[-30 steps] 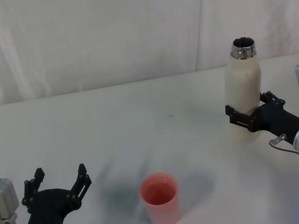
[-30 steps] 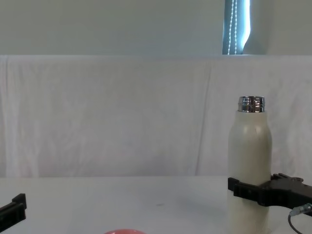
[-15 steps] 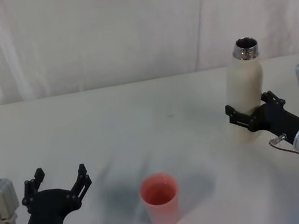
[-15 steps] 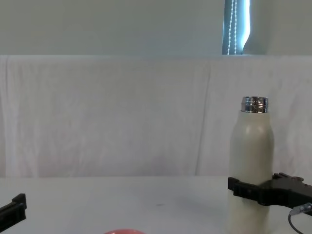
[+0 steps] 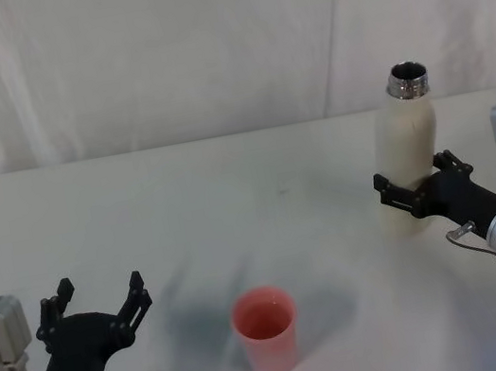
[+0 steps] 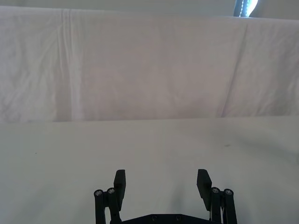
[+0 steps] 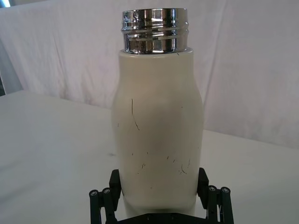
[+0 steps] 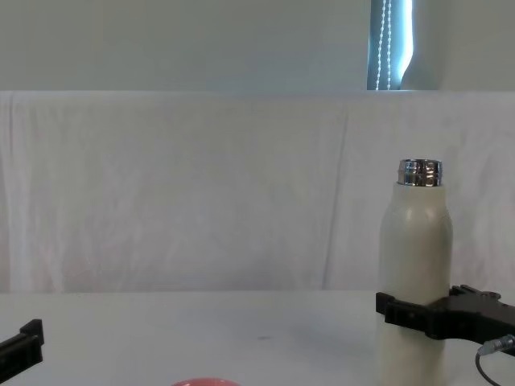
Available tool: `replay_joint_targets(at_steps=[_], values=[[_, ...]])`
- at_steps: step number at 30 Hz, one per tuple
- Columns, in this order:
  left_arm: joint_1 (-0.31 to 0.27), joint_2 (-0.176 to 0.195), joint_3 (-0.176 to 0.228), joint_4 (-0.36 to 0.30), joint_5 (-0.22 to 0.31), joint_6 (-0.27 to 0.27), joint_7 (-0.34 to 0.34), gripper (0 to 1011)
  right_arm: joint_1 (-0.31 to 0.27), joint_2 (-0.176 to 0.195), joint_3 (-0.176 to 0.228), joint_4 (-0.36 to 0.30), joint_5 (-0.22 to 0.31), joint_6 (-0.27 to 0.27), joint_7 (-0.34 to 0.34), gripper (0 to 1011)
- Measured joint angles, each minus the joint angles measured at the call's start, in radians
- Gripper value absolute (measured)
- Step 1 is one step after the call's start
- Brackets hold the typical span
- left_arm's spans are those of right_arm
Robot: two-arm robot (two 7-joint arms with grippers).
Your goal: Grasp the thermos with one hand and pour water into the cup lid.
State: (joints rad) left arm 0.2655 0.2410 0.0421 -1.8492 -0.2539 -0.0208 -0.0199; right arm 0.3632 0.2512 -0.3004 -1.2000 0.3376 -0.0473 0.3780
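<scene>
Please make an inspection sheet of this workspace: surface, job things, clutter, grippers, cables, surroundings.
Surface: white table, bare, a small dark speck near the middle.
Job's things: thermos upright, uncapped, at the right; pink cup upright near the front middle.
Clutter: nothing seen.
Grippers: right gripper open around the thermos low on its body; left gripper open, empty, at the front left.
Cables: thin wire loop at the right wrist.
Surroundings: white cloth backdrop.

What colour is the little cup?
Pink-red; the cup lid shows best in the head view.
</scene>
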Motion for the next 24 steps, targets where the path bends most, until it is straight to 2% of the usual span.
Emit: replay_joint_targets(at_steps=[24], values=[[0.0,0.0,0.0,0.0,0.0,0.0,0.0,1001,-0.008,0.002,0.003,-0.004,0.001,0.0,0.002,1001]])
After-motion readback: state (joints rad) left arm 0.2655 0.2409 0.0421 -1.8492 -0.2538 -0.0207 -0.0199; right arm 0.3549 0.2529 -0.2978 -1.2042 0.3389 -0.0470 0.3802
